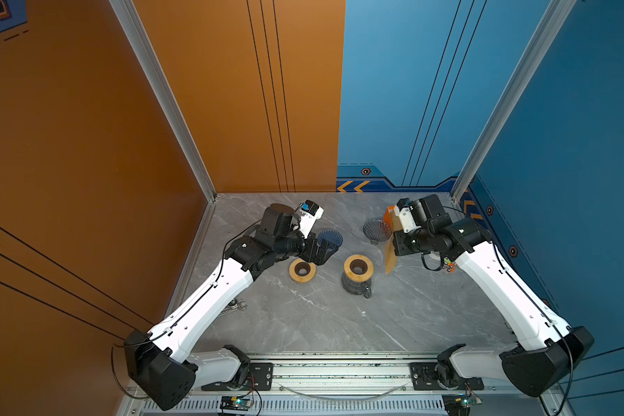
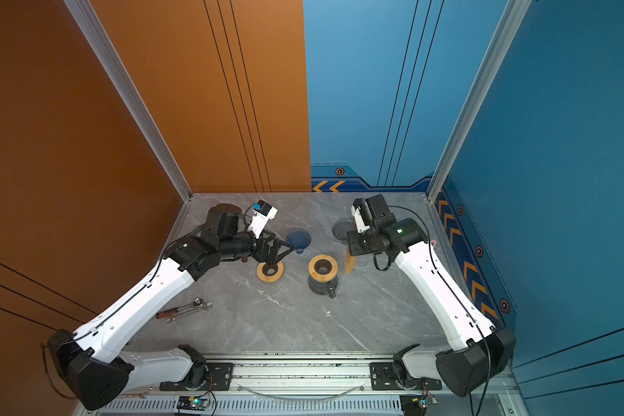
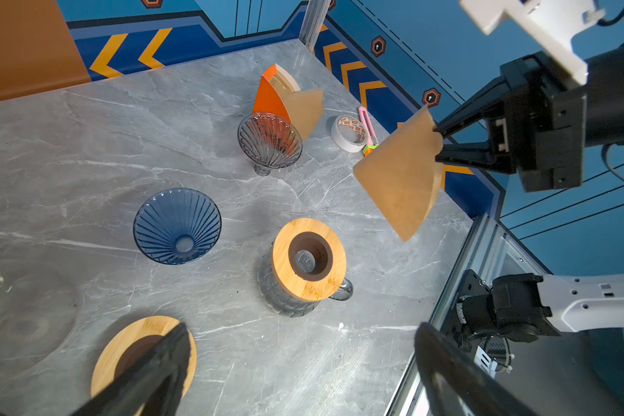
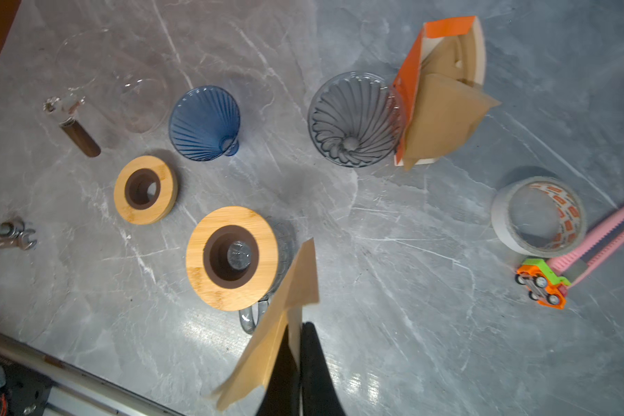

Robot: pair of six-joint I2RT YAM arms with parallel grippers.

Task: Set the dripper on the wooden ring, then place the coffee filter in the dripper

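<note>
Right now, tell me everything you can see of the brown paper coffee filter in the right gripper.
The brown paper coffee filter is a smooth, flat-folded fan shape with one curved edge and a pointed tip. The right gripper, shut, pinches it at a corner by the curved edge. It hangs in the air, tip downward, above the grey table, touching nothing else.

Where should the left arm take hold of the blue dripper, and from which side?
Probably the rim of the blue dripper, from above, one jaw inside and one outside: it stands upright with its mouth open, and the ribbed cone looks too wide to span.
</note>
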